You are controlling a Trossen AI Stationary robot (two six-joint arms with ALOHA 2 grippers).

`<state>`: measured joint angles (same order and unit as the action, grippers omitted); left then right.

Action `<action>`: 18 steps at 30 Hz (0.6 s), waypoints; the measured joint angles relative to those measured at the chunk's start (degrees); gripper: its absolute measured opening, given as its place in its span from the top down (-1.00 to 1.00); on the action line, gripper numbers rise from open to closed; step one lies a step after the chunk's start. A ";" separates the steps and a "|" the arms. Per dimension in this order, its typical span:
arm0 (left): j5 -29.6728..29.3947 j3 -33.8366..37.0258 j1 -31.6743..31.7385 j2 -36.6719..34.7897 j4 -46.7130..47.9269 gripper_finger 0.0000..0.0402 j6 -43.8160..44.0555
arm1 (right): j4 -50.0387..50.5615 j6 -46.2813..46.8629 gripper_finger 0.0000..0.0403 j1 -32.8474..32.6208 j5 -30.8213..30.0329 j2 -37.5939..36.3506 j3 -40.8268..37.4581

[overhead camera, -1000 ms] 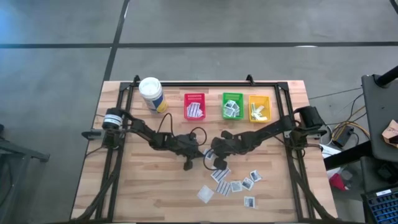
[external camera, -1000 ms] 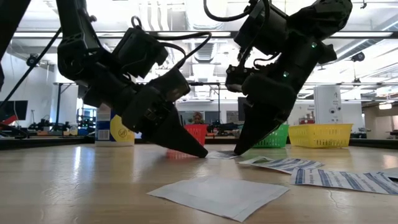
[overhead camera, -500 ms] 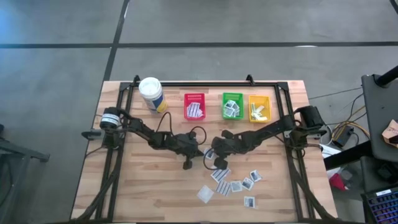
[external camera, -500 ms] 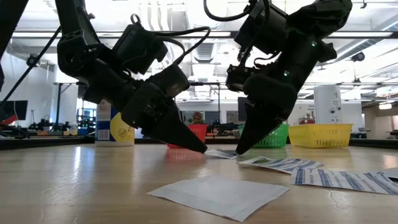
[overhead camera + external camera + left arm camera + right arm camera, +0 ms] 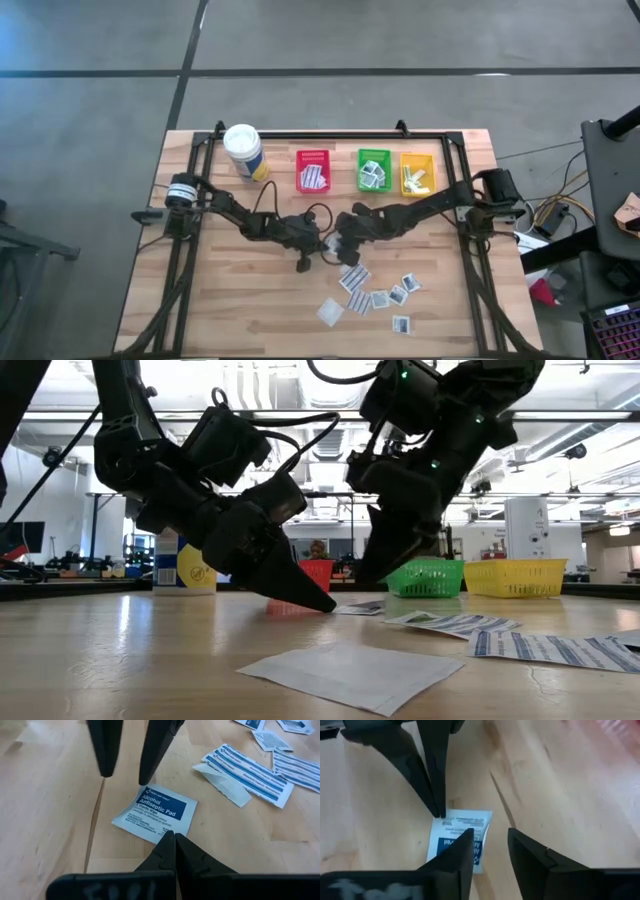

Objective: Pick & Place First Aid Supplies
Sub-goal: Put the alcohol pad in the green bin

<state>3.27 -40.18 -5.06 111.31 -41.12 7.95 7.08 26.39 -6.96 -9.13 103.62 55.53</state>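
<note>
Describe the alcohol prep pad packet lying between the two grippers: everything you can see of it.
The alcohol prep pad packet is a small, flat, square white paper packet with a dark-blue panel reading "Alcohol Antiseptic Pad". It lies flat and unopened on the wooden table, printed side up. The shut left gripper presses its tip on one edge; the right gripper, fingers open, hangs over the opposite edge. It lies apart from the striped packets.

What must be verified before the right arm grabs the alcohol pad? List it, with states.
1. Pad flat on the table: ok.
2. Left gripper shut, tip pinning the pad's edge: ok.
3. Right gripper jaws open: ok.
4. Right jaws straddling the pad: not ok; one finger is over it, the other beside it.
5. Right gripper off the table: ok, low view shows it raised.
6. Pad apart from the striped packets: ok.
</note>
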 joint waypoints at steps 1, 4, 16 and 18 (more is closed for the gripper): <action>-0.01 -0.01 0.00 0.00 0.08 1.00 0.06 | -0.06 -0.02 0.41 0.10 -0.02 0.07 0.11; -0.03 -0.02 0.00 0.02 0.17 1.00 0.63 | -0.14 0.00 0.36 0.11 0.01 0.66 -0.12; -0.20 -0.04 0.00 0.09 0.58 1.00 1.04 | -0.05 2.88 0.40 0.20 3.04 3.60 -0.27; -0.20 -0.04 0.00 0.09 0.61 1.00 1.06 | 0.51 3.47 0.43 0.33 4.74 3.58 -0.24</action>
<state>3.07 -40.23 -5.06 111.39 -40.51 9.02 7.59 29.86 -6.64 -4.39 107.20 55.29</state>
